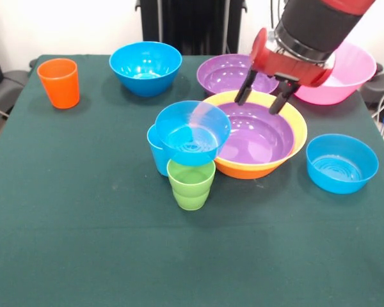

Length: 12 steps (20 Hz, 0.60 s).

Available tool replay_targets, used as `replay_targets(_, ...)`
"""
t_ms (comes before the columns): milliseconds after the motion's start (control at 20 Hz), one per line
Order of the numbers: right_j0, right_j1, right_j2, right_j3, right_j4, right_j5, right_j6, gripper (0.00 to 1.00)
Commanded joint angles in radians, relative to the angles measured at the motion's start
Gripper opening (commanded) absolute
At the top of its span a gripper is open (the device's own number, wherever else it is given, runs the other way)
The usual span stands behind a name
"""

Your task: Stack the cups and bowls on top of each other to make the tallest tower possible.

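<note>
Your end effector (264, 94) hangs spread and empty above the purple bowl (256, 135) nested in the orange-yellow bowl (299, 137). Descend straight, pinching only the purple rim.

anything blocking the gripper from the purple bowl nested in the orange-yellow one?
Nothing visible. The gripper hangs with its fingers apart over the far rim of the nested purple bowl, which sits inside the orange-yellow bowl with an empty interior. The tilted blue bowl lies to one side, at the rim, not under the gripper.
</note>
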Motion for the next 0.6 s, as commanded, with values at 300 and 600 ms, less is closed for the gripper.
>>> replay_targets(300, -0.028, -0.005, 0.154, -0.105, 0.024, 0.144, -0.113, 1.00)
replay_targets(600, -0.064, 0.074, 0.234, -0.255, 0.011, 0.253, -0.236, 1.00)
